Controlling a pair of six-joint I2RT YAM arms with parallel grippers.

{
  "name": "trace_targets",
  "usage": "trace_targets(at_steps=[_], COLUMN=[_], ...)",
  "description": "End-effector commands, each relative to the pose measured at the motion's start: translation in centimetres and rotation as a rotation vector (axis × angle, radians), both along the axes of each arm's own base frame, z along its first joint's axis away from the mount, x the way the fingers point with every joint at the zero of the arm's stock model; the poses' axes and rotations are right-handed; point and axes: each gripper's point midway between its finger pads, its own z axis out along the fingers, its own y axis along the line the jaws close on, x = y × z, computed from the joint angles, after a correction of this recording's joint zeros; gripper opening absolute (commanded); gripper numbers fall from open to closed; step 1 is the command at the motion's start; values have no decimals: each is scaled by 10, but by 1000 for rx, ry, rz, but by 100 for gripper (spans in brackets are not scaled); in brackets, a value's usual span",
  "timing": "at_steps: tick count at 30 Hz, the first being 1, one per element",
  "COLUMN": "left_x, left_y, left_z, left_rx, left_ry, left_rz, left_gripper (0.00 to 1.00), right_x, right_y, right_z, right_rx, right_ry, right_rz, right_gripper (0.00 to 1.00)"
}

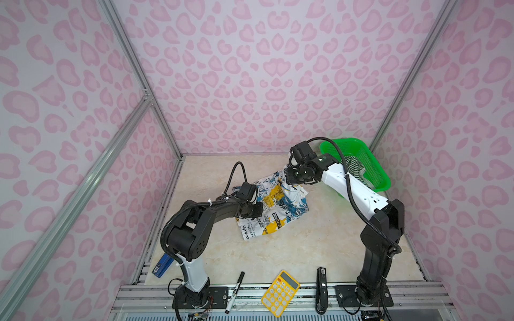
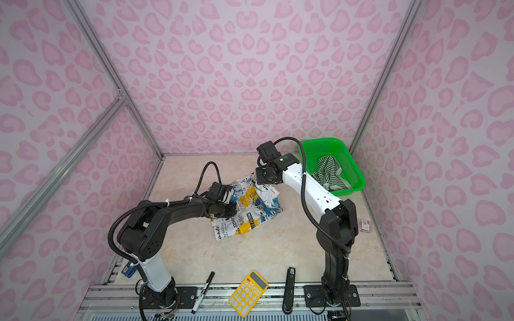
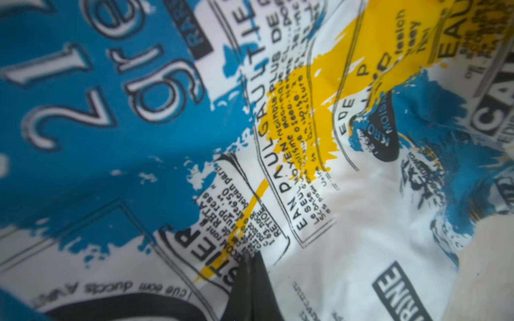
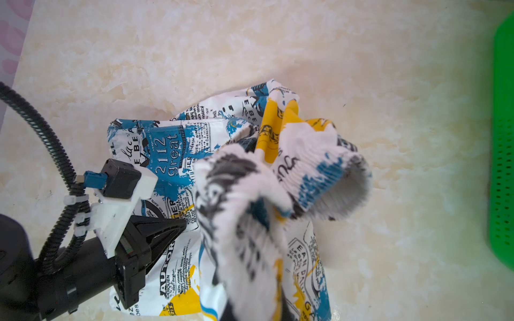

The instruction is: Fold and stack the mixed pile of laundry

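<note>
Printed garment (image 4: 172, 155) beneath closed left claw (image 4: 180, 222)

Loud print, pink-blotched walls

The printed garment (image 1: 278, 205) is white with blue and yellow splashes and black lettering. The striped garment (image 2: 329, 173) is dark green and white, and the basket (image 2: 351, 166) is bright green. The table (image 1: 319, 239) is cream marble, the calculator (image 1: 280, 293) is yellow, and the walls (image 1: 250, 69) are pale lilac with pink blotches.

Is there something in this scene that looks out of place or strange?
Yes. A yellow calculator, a marker and a black stapler lie by the front rail, unrelated to laundry. The striped garment sits crumpled in the green basket.
</note>
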Motion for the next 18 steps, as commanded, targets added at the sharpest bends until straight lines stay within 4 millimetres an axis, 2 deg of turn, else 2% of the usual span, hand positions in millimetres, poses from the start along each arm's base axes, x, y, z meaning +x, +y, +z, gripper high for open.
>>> trace_targets(at_steps=[1,5,8,13,15,18], left_x=[-8,-9,-3,8,11,13], left_y=[4,-3,-16,-45,-44,-31], left_z=[-17,-21,-20,-13,-7,12], left_rx=[23,-24,-88,-146,-149,-159], left_ry=[56,67,65,48,36,6], left_rz=[12,13,8,-28,-9,38], left_gripper=[3,3,3,3,3,3], right_x=[3,-4,-5,2,3,1], right_y=[18,53,67,57,52,46], right_z=[-8,-14,-19,-32,-37,-48], right_rx=[39,77,77,15,-18,-57], right_ry=[10,18,24,17,16,26], right_rz=[-7,29,46,10,0,-6], right_gripper=[0,0,0,0,0,0])
